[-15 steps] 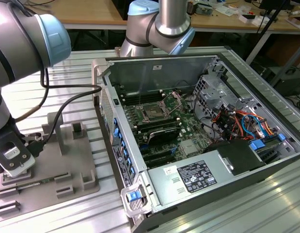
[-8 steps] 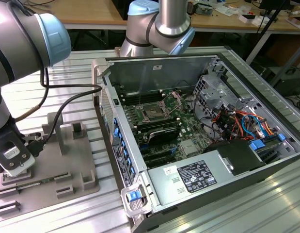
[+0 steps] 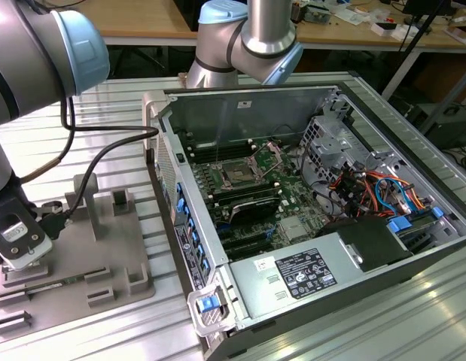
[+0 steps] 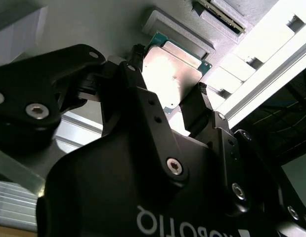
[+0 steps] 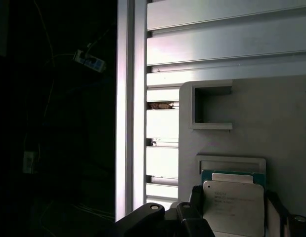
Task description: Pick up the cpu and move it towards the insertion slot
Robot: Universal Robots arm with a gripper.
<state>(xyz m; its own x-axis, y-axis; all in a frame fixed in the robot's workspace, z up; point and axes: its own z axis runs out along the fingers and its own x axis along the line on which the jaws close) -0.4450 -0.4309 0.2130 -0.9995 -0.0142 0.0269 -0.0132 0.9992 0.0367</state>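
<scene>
The cpu (image 5: 234, 205) lies in the grey tray (image 5: 271, 123) with the pincer (image 5: 234, 197) around it, gripping it. The insertion slot (image 3: 239, 173) sits inside the computer case (image 3: 240, 113).

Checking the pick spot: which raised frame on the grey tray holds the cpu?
The frame at the gripper holds the cpu; the C-shaped frame farther off is empty.

Cpu (image 5: 234, 207): a flat square chip, pale silver top with a green edge, lying level in a grey tray (image 5: 281, 128). Slot (image 3: 240, 171): a dark-centred, silver-framed square on a green board (image 3: 293, 199).
</scene>
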